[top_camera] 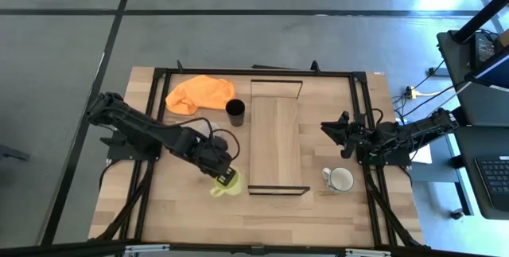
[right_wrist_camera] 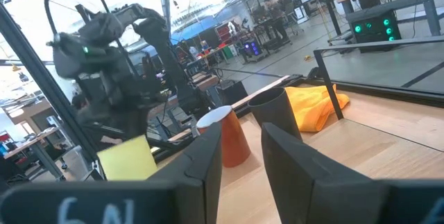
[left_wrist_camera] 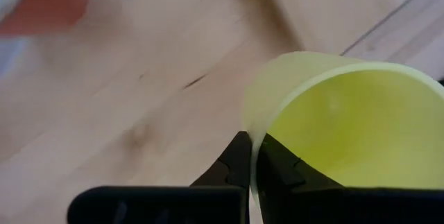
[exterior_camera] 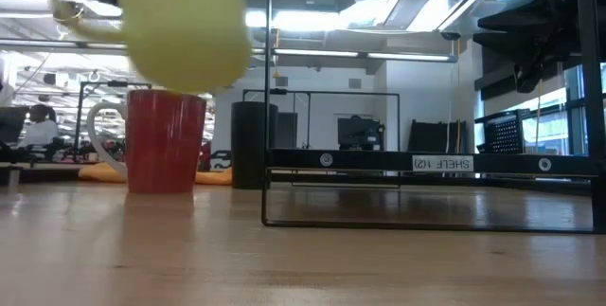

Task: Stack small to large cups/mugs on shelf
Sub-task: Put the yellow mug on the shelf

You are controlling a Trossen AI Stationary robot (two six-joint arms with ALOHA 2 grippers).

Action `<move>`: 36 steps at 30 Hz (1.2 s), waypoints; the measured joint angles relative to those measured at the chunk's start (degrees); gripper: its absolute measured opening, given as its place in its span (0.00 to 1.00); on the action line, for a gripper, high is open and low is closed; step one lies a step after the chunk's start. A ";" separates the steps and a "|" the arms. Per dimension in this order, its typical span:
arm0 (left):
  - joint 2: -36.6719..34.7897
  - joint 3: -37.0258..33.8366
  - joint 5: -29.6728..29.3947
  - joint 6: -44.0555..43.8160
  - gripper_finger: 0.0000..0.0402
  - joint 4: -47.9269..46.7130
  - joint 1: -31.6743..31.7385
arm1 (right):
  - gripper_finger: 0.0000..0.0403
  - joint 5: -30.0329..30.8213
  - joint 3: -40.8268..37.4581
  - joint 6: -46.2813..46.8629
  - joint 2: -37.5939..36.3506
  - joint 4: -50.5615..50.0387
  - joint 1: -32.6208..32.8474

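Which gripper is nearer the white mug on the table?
The right. The right gripper hangs open just beyond the white mug, on the same side of the shelf. The left gripper is across the shelf, shut on the yellow-green mug.

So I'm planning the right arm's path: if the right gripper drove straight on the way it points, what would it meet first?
Probably the black cup, which lies in line beyond the right gripper's open fingers; depth is unclear, and the red mug sits just beside that line.
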 joint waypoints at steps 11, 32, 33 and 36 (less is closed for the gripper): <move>2.51 16.53 -5.85 9.28 0.00 -4.79 1.93 | 0.26 0.00 -0.02 0.00 -0.02 0.00 0.00; 15.65 33.90 -3.87 29.78 0.00 -9.53 10.88 | 0.26 0.00 -0.02 0.00 0.00 0.02 0.00; 15.79 33.90 -3.33 30.90 0.00 -9.31 11.34 | 0.26 0.00 -0.01 0.00 -0.01 0.00 -0.01; 16.94 34.02 -1.46 35.19 0.00 -6.77 12.42 | 0.26 0.00 -0.01 0.00 0.00 0.00 -0.01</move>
